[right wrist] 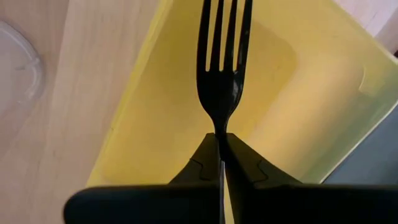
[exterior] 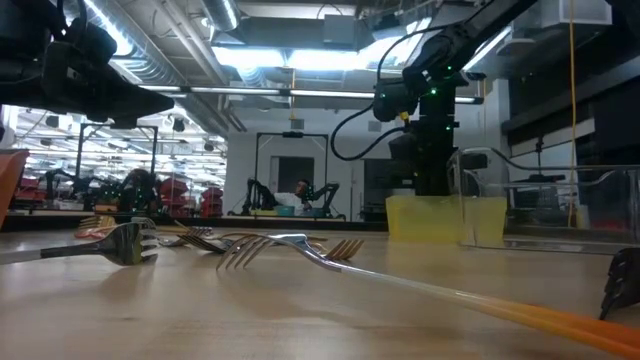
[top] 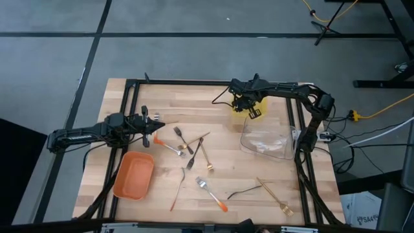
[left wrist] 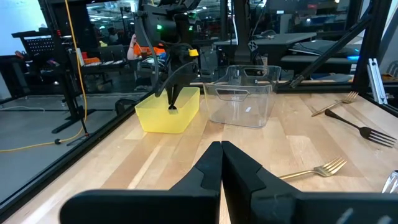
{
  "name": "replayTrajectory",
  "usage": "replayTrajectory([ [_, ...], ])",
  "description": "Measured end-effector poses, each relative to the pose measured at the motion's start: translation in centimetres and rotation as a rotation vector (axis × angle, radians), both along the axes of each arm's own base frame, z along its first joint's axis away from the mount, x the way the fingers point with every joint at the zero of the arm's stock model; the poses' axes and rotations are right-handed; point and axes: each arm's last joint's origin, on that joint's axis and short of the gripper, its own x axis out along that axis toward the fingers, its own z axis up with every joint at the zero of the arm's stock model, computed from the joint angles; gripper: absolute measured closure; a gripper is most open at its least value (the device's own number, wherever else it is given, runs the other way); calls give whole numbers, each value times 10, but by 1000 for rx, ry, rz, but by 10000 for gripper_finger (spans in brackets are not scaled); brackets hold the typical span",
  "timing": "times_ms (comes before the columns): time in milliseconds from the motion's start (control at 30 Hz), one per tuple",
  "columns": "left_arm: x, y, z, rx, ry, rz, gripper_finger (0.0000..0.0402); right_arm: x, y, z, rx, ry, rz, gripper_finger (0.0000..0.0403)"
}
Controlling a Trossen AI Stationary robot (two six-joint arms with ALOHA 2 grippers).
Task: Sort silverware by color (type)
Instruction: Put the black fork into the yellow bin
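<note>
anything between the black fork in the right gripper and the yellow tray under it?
Nothing. The right wrist view shows the right gripper shut on the black fork, tines over the yellow tray; its floor looks bare. The left wrist view shows the fork over that tray.

Table (top: 272,188): pale wood planks w/ darker streaks, black frame round the edge. Yellow tray (right wrist: 298,93) (translucent, brighter at the rim); clear tray (top: 265,144), colourless; orange tray (top: 134,176), solid orange in & out. Black fork (right wrist: 222,56) against the yellow, matt black all over, same shade as the right gripper (right wrist: 221,155). Left gripper (left wrist: 221,163) black too. Loose silverware (top: 194,155): gold forks (top: 275,194), dark forks (top: 246,190), silver forks w/ orange handles (top: 213,194). Floor grey w/ dark seams; cables yellow.
</note>
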Motion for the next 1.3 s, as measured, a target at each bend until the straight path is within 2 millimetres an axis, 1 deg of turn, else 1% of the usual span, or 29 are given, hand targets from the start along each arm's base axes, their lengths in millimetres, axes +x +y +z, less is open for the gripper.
replayTrajectory([
  [1300,0,0,0,0,0,0,401,1,0,-2,-6,-2,-3,402],
])
